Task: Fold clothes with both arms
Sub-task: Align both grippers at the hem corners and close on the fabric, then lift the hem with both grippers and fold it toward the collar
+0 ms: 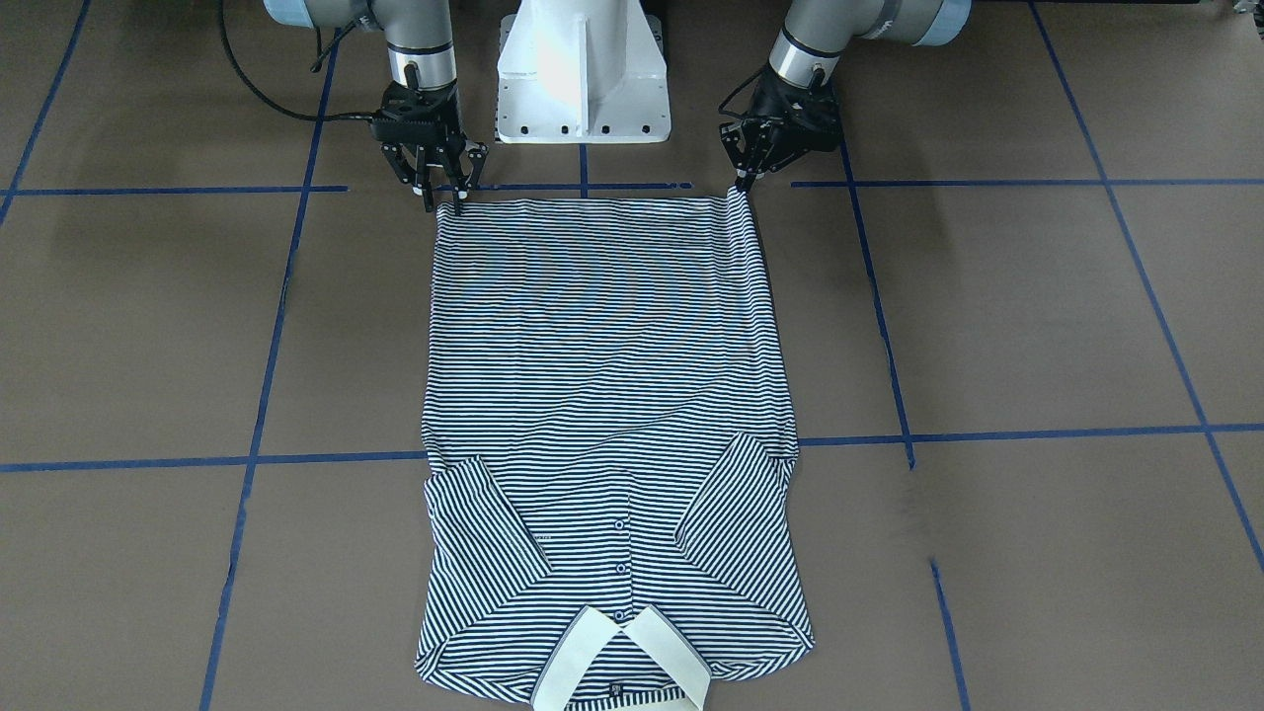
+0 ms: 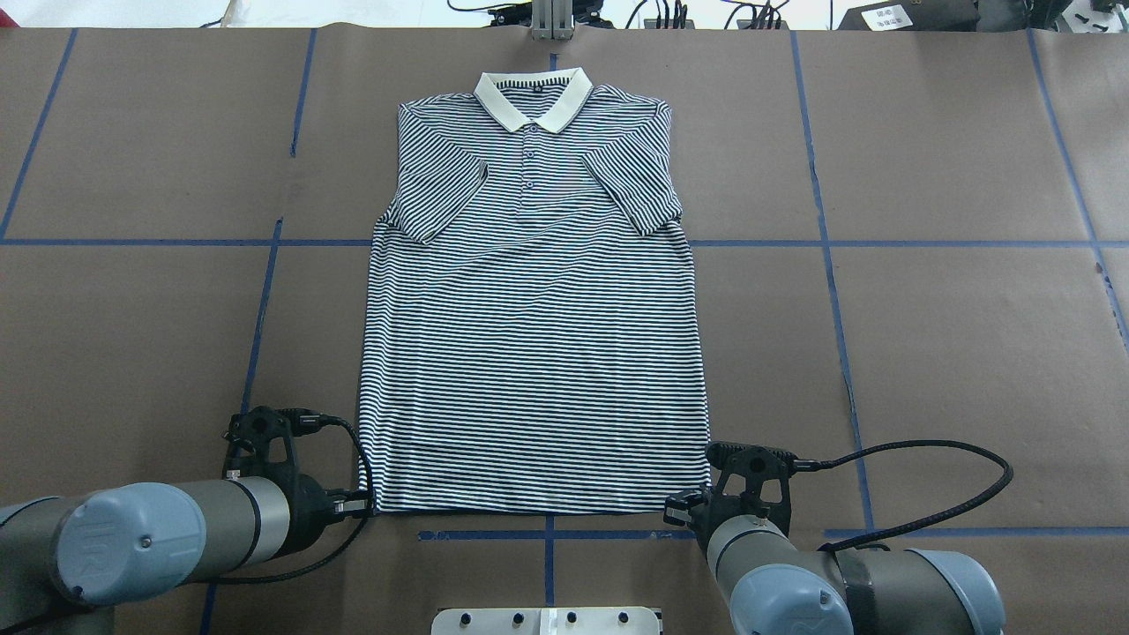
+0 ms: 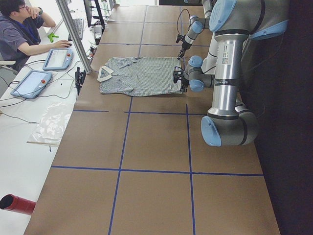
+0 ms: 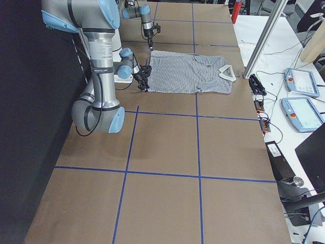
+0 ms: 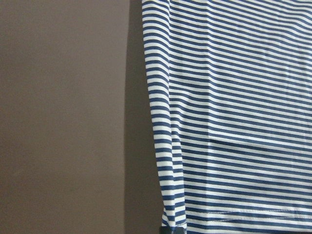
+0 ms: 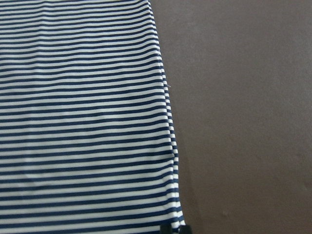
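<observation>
— On the brown table [image 2: 926, 353] in front of you, where does the polo shirt [image 2: 529, 353] lie?

— Flat and face up, you'll see, spread lengthwise down the middle. Its cream collar [image 2: 533, 97] points to your side, away from the robot, and its hem [image 2: 538, 510] runs just short of the blue tape line [image 2: 494, 534] by the white base [image 1: 583, 79]. Both short sleeves [image 2: 437, 190] are turned in over the chest, and the buttons [image 2: 530, 168] sit in a row below the collar.

— And the left gripper [image 1: 740, 184]?

— Look at the front-facing view, on its right: it is clamped on the hem corner there, and the cloth rises to a small peak at its tip. The left wrist camera shows you a dark fingertip [image 5: 173, 230] at that same corner.

— Is the right gripper [image 1: 446, 205] clamped too?

— Not yet. It reaches down to the other hem corner and touches it, yet the cloth lies flat there, and the gripper is still closing.

— And the two together?

— Well apart, one at each end of the hem.
</observation>
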{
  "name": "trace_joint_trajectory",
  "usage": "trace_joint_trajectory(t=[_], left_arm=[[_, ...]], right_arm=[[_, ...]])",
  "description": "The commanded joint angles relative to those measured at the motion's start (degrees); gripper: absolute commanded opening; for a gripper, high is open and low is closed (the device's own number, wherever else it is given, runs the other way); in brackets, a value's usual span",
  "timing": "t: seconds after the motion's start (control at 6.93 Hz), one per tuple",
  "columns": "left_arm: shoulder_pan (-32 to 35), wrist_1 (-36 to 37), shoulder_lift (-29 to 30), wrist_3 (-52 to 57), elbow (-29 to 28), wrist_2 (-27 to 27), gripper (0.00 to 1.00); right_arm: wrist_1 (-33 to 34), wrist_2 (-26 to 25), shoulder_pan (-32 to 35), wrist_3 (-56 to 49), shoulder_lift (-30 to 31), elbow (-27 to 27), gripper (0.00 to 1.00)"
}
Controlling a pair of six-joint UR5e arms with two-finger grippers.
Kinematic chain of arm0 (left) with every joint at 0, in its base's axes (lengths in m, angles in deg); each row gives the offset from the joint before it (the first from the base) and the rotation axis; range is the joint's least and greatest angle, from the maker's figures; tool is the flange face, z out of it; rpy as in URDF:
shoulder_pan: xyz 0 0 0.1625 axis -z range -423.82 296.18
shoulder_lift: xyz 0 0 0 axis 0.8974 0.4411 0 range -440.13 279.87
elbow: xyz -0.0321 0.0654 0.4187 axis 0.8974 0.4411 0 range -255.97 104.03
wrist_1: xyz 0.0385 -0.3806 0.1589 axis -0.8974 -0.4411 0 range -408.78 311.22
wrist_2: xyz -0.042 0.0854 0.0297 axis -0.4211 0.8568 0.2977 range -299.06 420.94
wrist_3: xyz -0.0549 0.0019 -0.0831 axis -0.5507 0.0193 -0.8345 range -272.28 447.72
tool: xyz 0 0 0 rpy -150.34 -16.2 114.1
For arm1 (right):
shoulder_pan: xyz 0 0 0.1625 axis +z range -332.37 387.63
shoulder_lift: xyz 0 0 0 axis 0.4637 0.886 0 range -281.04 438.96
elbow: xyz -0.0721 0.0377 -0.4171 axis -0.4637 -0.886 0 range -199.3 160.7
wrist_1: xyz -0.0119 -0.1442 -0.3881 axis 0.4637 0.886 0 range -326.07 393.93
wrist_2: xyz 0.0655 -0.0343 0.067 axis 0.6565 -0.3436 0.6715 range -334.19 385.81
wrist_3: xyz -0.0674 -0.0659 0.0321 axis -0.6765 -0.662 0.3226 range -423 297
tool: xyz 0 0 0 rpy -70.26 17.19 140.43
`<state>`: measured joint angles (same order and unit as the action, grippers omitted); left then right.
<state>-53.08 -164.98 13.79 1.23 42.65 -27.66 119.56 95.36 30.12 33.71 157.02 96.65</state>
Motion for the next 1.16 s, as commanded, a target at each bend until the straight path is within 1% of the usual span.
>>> trace_joint_trajectory(t=[0.0, 0.14, 0.29, 0.43, 0.58, 0.72, 0.87, 1.01], left_arm=[[0.1, 0.0, 0.3, 0.0, -0.1, 0.1, 0.00], [0.0, 0.1, 0.4, 0.0, 0.1, 0.1, 0.00], [0.1, 3.0, 0.6, 0.3, 4.5, -1.0, 0.00], [0.2, 14.0, 2.3, 0.3, 13.3, -5.9, 0.00], [0.6, 26.7, 6.8, 0.4, 22.0, -6.9, 0.00], [2.2, 37.7, 13.2, 0.4, 27.0, -10.8, 0.00], [5.6, 41.3, 18.8, 3.0, 25.5, -13.2, 0.00], [9.4, 41.2, 20.4, 8.9, 22.6, -13.0, 0.00]], right_arm=[[0.0, -0.1, 0.2, 0.1, 0.0, 0.3, 0.00], [0.6, 0.2, 0.8, -0.1, 0.2, 2.6, 0.00], [5.2, 0.7, 1.8, -0.2, 3.9, 11.4, 0.00], [13.0, 3.6, 1.9, -0.1, 4.9, 20.5, 0.00], [21.0, 6.0, 1.9, -0.1, 4.7, 29.3, 0.00], [27.2, 8.6, 2.5, -0.1, 4.2, 36.0, 0.00], [28.9, 9.5, 3.8, -0.9, 2.9, 35.8, 0.00], [28.9, 10.2, 7.1, -4.4, -0.1, 33.3, 0.00]])
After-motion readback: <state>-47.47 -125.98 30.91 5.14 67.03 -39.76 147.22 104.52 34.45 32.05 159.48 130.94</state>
